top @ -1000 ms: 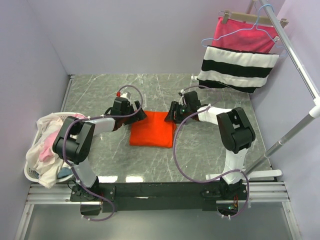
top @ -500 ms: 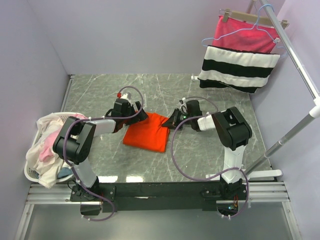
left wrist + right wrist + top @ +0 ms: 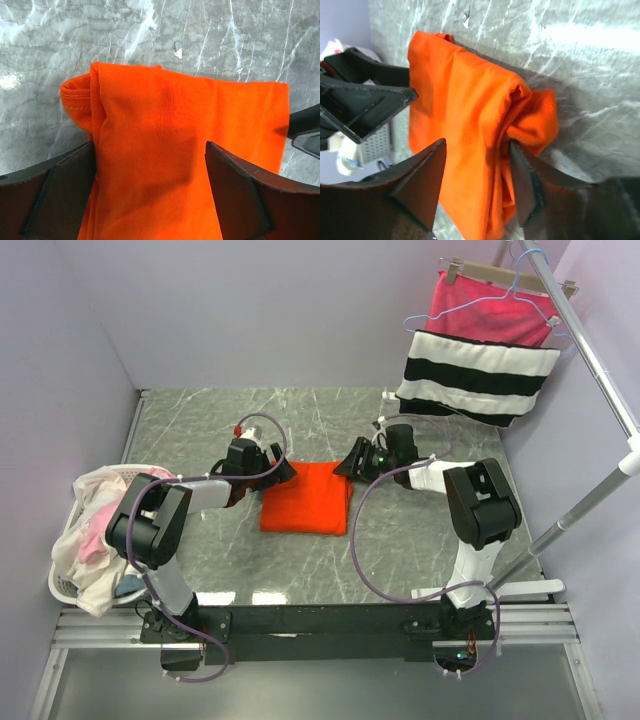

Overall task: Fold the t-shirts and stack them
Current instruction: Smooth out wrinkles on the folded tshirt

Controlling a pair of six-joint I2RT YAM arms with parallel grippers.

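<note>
Orange-red t-shirt [image 3: 305, 498] lies folded in the middle of the frame, square again after it was dragged askew a moment ago. Left gripper [image 3: 283, 473] stands wide open astride its upper left edge, holding nothing. Right gripper [image 3: 347, 464], at the upper right corner, has just released and is half open around a fold. The tidying seems nearly finished.

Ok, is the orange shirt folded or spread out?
Folded. The orange shirt lies as a compact rectangle, doubled layers visible at its edge.

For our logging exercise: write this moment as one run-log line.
folded orange-red cloth t-shirt; left gripper open, straddling it; right gripper open, straddling it
</note>
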